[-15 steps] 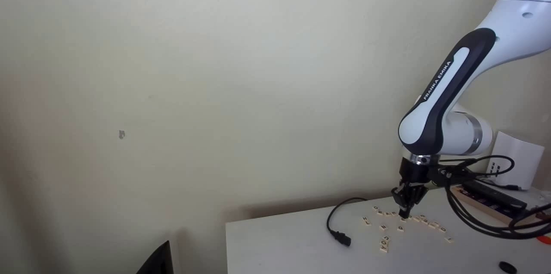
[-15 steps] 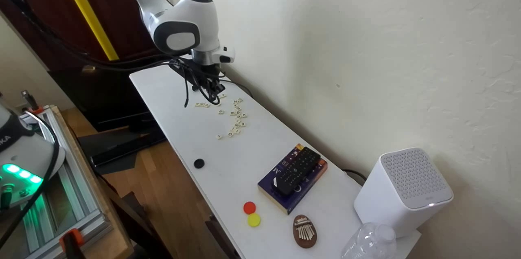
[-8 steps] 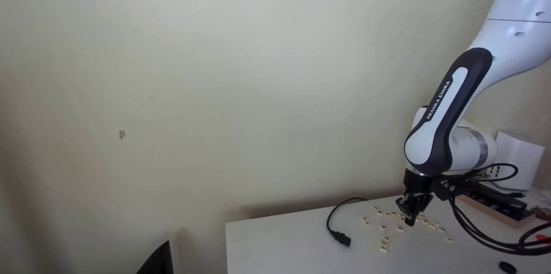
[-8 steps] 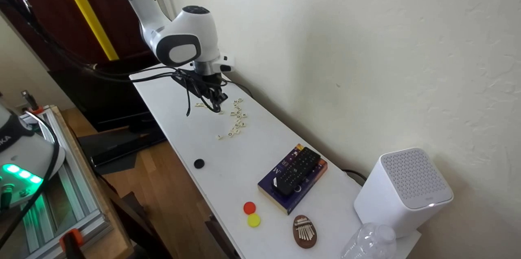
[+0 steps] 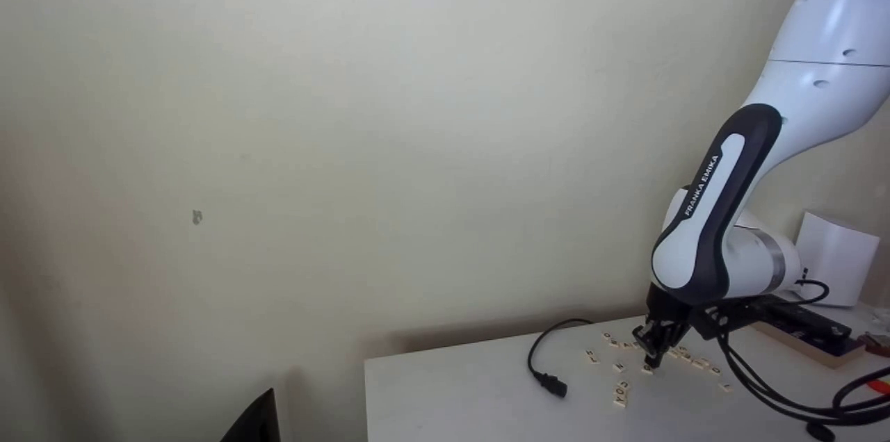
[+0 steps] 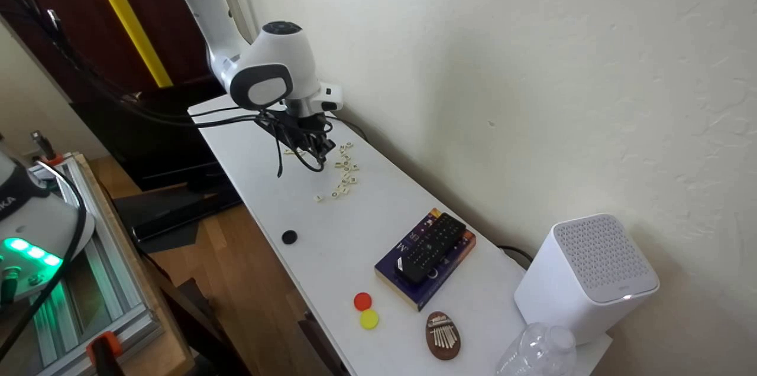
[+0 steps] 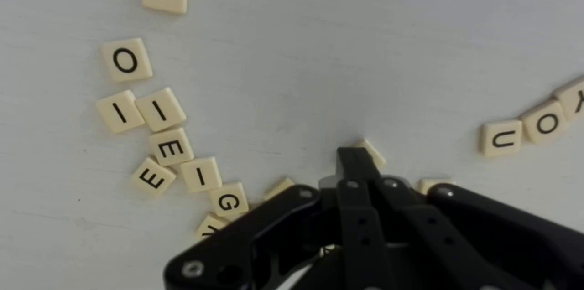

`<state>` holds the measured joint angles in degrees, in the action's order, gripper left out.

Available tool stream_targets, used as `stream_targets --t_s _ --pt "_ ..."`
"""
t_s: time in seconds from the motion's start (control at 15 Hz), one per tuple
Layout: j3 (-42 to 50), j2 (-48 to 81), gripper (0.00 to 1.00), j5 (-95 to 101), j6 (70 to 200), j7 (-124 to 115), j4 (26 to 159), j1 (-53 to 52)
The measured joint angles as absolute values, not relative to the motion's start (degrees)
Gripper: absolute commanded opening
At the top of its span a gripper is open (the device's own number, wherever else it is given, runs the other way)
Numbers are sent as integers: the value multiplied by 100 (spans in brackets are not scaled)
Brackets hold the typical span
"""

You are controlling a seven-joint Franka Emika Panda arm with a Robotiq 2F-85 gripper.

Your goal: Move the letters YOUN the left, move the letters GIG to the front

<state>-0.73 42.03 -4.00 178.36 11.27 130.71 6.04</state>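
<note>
Cream letter tiles lie on the white table. In the wrist view, Y, O and U form a slanted row at the right. G and I are in the cluster at the left. My gripper is shut, its fingertips together over a tile whose letter they hide. In an exterior view the gripper is low, right at this tile; contact is unclear. Another tile is partly behind a finger, its letter hidden. A second G is not identifiable.
Other tiles, such as O and E, lie at the left. A black cable plug lies near the tiles. A book with a remote, a black disc and a white router stand farther along.
The arm has come down, and the shut gripper has dropped from above the tiles to near the table, shifting slightly sideways to the single tile. No tile has visibly moved.
</note>
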Motion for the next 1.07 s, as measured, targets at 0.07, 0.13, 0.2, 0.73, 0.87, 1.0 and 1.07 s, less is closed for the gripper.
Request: stream_targets --t_s 0.07,0.13,0.2,0.73,0.87,1.0,1.07 --pt "-86 4239 0 -398 17884 1123 13048 604" --pt "-97 4274 0 -388 17922 1122 13020 604" --pt "-104 4307 0 -363 17943 1121 12998 604" --pt "47 4347 0 222 17945 1177 12951 467" --pt "79 4338 0 426 17945 1241 12969 442" --pt "83 4312 0 585 17954 1326 13031 441" --pt "83 4300 0 649 17961 1368 13063 441"
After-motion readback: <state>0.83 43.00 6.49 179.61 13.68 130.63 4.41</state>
